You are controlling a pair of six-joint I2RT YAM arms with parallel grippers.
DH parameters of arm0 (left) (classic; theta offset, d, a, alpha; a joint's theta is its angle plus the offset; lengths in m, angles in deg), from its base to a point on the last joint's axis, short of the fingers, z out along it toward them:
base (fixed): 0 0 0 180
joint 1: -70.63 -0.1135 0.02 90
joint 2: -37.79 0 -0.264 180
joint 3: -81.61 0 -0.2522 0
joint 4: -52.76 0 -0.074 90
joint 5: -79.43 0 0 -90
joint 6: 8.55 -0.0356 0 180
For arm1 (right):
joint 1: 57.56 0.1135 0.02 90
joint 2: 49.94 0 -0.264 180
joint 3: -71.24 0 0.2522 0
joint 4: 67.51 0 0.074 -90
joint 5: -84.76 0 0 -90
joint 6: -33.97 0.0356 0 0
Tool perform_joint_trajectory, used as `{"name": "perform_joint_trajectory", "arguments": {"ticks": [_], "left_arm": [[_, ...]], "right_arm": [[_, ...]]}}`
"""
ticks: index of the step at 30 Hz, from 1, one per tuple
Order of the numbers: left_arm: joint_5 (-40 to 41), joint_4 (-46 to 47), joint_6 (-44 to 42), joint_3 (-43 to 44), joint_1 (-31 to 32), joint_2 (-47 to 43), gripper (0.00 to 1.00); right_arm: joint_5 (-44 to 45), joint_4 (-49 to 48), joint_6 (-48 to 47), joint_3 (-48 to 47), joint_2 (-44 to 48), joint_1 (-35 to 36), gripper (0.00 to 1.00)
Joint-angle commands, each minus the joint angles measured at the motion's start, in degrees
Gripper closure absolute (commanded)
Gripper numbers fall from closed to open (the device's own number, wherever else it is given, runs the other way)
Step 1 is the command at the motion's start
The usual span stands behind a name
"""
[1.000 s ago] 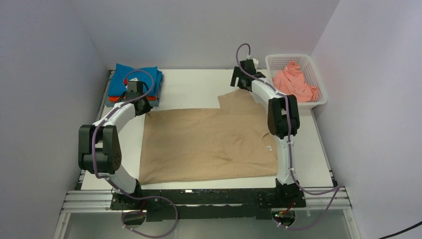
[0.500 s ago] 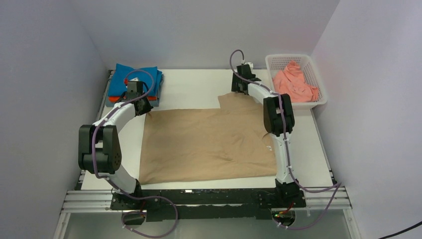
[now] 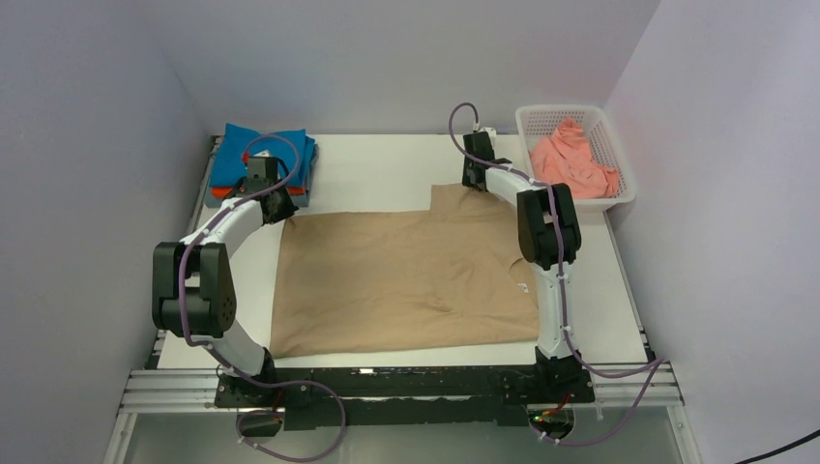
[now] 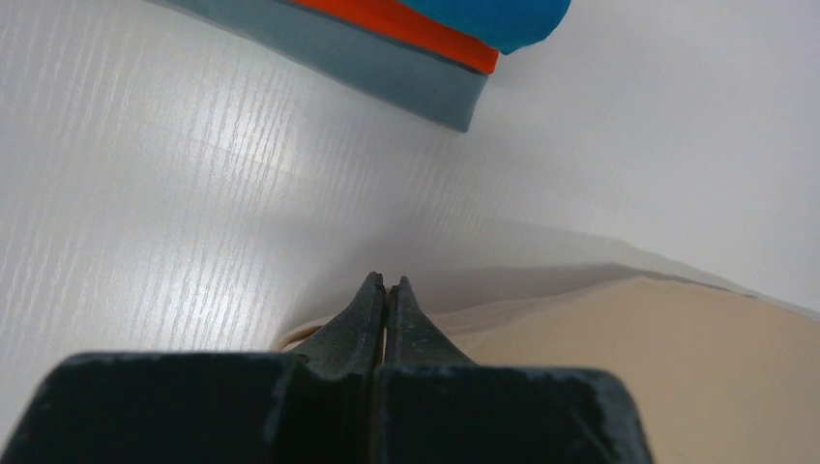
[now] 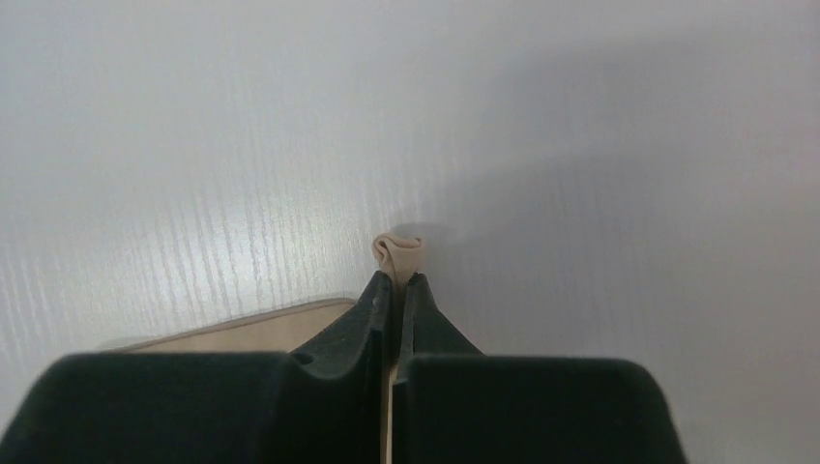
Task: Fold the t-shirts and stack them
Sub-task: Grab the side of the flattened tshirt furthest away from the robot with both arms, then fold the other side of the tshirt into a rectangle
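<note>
A tan-beige t-shirt (image 3: 406, 275) lies spread flat on the white table (image 3: 377, 164). My left gripper (image 3: 283, 215) (image 4: 386, 280) is shut on its far left corner, and tan cloth (image 4: 677, 358) shows beside the fingers. At the far sleeve, my right gripper (image 3: 473, 182) (image 5: 397, 278) is shut on the edge. A small bunch of tan cloth (image 5: 399, 251) pokes out past its fingertips. Folded blue (image 3: 261, 150), orange-red (image 4: 406, 24) and grey (image 4: 387, 68) t-shirts form a stack at the far left corner. A salmon pink t-shirt (image 3: 571, 164) lies crumpled in the basket.
The white mesh basket (image 3: 624, 198) stands on the table's far right corner, close to my right arm. The folded stack sits just behind my left gripper. Walls close in the table on the left, back and right.
My right gripper has dropped onto the tan t-shirt's far sleeve edge and gone from open to shut on it. The left arm has not moved.
</note>
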Motion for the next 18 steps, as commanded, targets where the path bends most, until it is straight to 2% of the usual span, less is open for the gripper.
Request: {"name": "perform_joint_trajectory", "arguments": {"ticks": [1,5,10,18], "left_arm": [[-0.35,0.29,-0.68,1.75,0.16,-2.27,1.0],[-2.46,3.11,-0.18,-2.86,0.15,-6.23,1.0],[-5.21,4.73,1.23,-8.26,0.16,-10.59,1.0],[-3.59,3.53,5.26,-17.73,0.91,-21.71,1.0]], "right_arm": [[-1.84,-3.55,-1.37,1.18,7.3,-0.09,1.0],[-4.33,-7.06,-0.96,10.73,17.86,0.0,1.0],[-8.19,-6.19,-0.33,23.43,30.35,0.01,1.0],[-11.15,-4.08,1.45,38.99,49.84,0.81,1.0]]}}
